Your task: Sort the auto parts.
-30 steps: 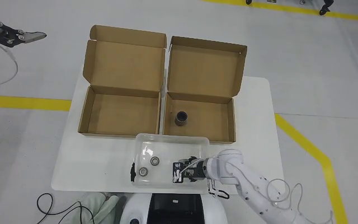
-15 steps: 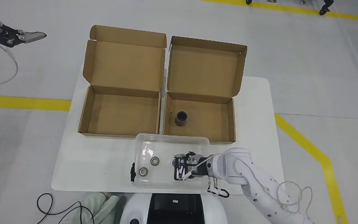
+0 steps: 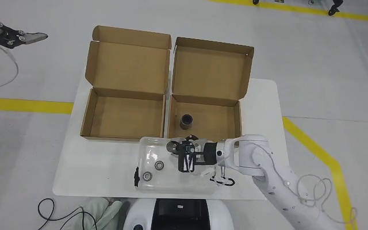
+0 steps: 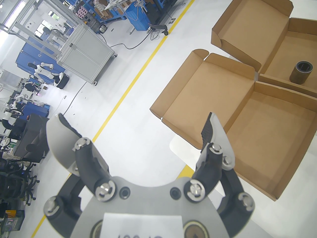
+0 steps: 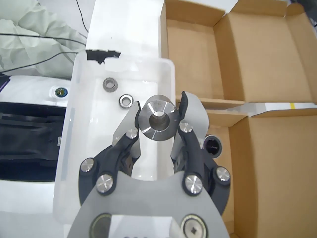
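The steel bushing (image 5: 158, 125) (image 3: 172, 148) is clamped between the fingers of the right gripper (image 5: 160, 105) (image 3: 177, 150), one pad on each side of its round wall. Its bored end faces the wrist camera. It hangs off the bottom of the bin (image 5: 79, 70) (image 3: 145, 142), above the bin's far part, near the rim that lies just beside the boxes.

Two bearings remain on the bin floor, close together but apart: one (image 5: 126, 101) (image 3: 158, 165) nearer the bushing, the other (image 5: 110, 84) (image 3: 148, 176) towards the bin's near left corner.

Beyond the bin, two cardboard boxes stand side by side with their lids folded back, with a narrow gap between them. The right box (image 3: 215, 123) (image 5: 267, 162) (image 4: 277, 60) holds a dark cylinder (image 3: 186, 121) (image 4: 300, 72) (image 5: 212, 146), upright near its front left corner. The left box (image 3: 121, 115) (image 5: 190, 63) (image 4: 267, 134) shows a bare brown floor.

Bin and boxes all sit on the white table (image 3: 264, 115).

The left gripper (image 4: 135, 117) (image 3: 23, 35) hangs well apart from the table, out over the floor past the table's far left. Its fingers are spread wide with nothing between them, and they point towards the boxes.

A pale green cloth (image 5: 29, 25) (image 3: 100, 213) lies beside the table's near edge, with a cable across it.
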Robot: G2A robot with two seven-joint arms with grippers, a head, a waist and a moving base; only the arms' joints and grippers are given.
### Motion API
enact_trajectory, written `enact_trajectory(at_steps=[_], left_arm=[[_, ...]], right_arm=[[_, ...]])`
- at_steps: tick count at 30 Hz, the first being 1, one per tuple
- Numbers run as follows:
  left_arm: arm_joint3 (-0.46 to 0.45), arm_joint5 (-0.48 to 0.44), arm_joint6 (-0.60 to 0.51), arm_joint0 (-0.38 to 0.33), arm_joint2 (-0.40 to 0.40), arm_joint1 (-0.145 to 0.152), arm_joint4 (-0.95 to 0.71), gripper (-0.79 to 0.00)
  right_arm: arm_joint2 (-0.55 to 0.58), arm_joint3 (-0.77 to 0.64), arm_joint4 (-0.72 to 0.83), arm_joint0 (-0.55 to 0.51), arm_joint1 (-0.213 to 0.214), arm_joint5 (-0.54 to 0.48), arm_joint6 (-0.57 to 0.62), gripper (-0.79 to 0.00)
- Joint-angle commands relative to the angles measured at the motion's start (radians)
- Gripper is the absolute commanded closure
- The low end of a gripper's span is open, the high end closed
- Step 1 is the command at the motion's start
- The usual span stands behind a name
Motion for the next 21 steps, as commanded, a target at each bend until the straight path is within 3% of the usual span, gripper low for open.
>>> enact_trajectory(at_steps=[1, 12, 21], left_arm=[[0.0, 0.0, 0.0, 0.0, 0.0, 0.0, 0.0, -0.785], [0.0, 0.0, 0.0, 0.0, 0.0, 0.0, 0.0, -0.785], [0.0, 0.0, 0.0, 0.0, 0.0, 0.0, 0.0, -0.785]], right_arm=[[0.019, 0.003, 0.018, 0.027, -0.001, 0.006, -0.014, 0.0], [0.088, -0.03, 0.148, 0.173, -0.007, 0.049, -0.018, 0.0], [0.111, -0.02, 0.205, 0.255, -0.023, 0.118, -0.156, 0.0]])
